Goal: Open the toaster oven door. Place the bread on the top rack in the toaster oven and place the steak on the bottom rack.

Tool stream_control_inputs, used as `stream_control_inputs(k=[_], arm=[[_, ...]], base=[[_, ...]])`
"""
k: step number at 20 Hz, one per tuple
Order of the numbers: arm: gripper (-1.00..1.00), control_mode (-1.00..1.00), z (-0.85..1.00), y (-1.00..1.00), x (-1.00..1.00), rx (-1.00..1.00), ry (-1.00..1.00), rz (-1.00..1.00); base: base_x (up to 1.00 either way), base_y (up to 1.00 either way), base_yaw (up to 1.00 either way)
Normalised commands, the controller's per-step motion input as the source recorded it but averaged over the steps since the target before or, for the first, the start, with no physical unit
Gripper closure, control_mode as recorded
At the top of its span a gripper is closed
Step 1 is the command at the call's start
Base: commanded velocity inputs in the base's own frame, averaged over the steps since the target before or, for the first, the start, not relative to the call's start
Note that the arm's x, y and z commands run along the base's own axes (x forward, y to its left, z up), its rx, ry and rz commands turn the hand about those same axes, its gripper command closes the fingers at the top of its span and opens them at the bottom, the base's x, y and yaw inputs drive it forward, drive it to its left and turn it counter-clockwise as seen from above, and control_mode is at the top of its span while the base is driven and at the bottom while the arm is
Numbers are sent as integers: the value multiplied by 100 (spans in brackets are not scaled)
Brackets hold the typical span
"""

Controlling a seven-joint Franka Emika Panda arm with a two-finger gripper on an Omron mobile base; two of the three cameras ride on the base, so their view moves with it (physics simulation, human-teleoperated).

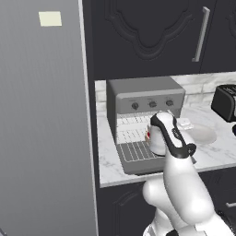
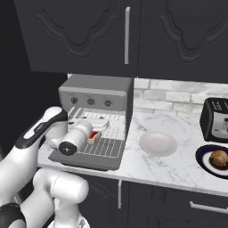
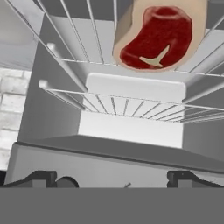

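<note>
The gray toaster oven (image 2: pixel 95 91) stands on the counter with its door (image 2: pixel 84 160) folded down flat. Both wire racks are slid out. The red steak (image 3: pixel 157 37) lies flat on the bottom rack (image 2: pixel 107 147), and it also shows as a red spot beside my hand (image 1: pixel 148 135). My gripper (image 3: pixel 111 177) is open just above the racks, with its fingertips (image 3: pixel 41 177) wide apart and nothing between them. From the right I see the gripper (image 2: pixel 99 128) right over the steak (image 2: pixel 94 137). The round brown bread (image 2: pixel 219 159) rests on a dark plate at the far right.
A white empty plate (image 2: pixel 158 143) lies on the marble counter right of the oven. A black toaster (image 2: pixel 216 118) stands against the back wall behind the bread's plate (image 2: pixel 202 162). Dark cabinets hang overhead, and a tall gray panel (image 1: pixel 44 115) borders the oven's left.
</note>
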Motion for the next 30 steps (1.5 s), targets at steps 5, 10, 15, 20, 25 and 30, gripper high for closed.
stream_control_inputs(k=[5, 10, 15, 20, 25, 30], arm=[[-100, -100, 12, -1, 3, 3, 0, 2], [-100, -100, 0, 0, 9, 2, 3, 1], [-100, -100, 0, 0, 16, 2, 4, 1], [-100, -100, 0, 0, 28, 2, 4, 1], [-100, -100, -13, 0, 27, 0, 6, 2], [-100, -100, -29, 0, 17, 0, 14, 1]], base=[[0, 0, 0], [0, 0, 0], [0, 0, 0], [0, 0, 0], [0, 0, 0], [0, 0, 0]])
